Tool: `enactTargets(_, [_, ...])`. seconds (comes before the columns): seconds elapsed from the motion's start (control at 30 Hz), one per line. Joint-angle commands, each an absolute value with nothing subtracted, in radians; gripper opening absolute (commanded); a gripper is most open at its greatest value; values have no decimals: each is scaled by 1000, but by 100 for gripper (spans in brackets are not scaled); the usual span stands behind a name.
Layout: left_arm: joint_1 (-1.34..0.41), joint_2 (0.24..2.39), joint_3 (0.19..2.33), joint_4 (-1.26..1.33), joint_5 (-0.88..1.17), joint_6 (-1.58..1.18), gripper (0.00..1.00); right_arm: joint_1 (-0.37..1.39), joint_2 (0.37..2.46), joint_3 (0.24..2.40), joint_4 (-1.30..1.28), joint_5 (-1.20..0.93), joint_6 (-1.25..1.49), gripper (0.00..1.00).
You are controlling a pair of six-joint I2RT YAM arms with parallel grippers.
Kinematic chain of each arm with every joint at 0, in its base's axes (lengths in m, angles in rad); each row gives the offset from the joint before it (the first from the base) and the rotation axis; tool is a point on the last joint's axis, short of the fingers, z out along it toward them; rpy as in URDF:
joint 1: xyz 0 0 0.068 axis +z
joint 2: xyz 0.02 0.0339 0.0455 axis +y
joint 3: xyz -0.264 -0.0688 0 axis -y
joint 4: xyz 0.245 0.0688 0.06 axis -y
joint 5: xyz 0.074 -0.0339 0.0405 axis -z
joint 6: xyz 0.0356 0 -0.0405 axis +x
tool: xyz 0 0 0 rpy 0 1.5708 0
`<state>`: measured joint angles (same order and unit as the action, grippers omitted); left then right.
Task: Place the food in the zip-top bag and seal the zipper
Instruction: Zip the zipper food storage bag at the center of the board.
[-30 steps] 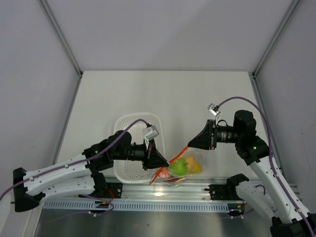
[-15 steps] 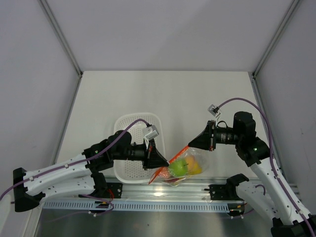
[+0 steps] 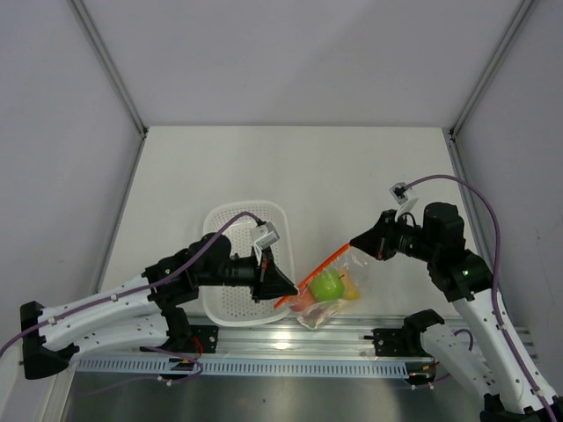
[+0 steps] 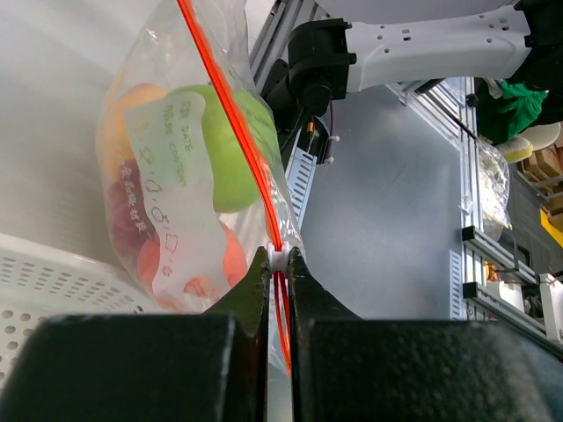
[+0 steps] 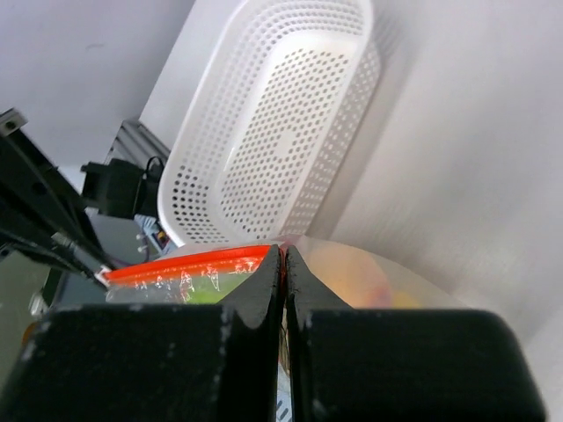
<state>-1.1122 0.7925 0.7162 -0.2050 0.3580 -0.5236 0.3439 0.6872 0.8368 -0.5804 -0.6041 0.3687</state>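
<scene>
White perforated basket (image 3: 242,229) sits rigid at the table's 7 o'clock. At its 3 o'clock the bag (image 3: 315,316) is slung: thin, limp, slick film, sagging under smooth, likely light fruit such as the apple (image 3: 327,286). Its stiffer zipper (image 3: 312,278) looks the surest hold. The left gripper (image 3: 283,294) and right gripper (image 3: 354,241) each pinch one end, jaws closed.

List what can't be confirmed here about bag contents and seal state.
- Seal along the zipper: the left wrist view cuts it off at the top edge, the right gripper covers its end in the right wrist view, and it is too small in the top view.
- Full fruit count: the white label on the zip-top bag and the green apple mask what lies behind.
- Middle of the basket: covered by the left arm in the top view.
</scene>
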Motion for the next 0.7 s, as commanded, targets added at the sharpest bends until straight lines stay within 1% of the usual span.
enactTargets(0.0, [-1120,764,755,-232,387,-541,1,316,677,884,-581,-449,368,0])
enactTargets(0.67, [-1120,654,695,-290,373,-561,1,262,678,879,-583,-459,371,0])
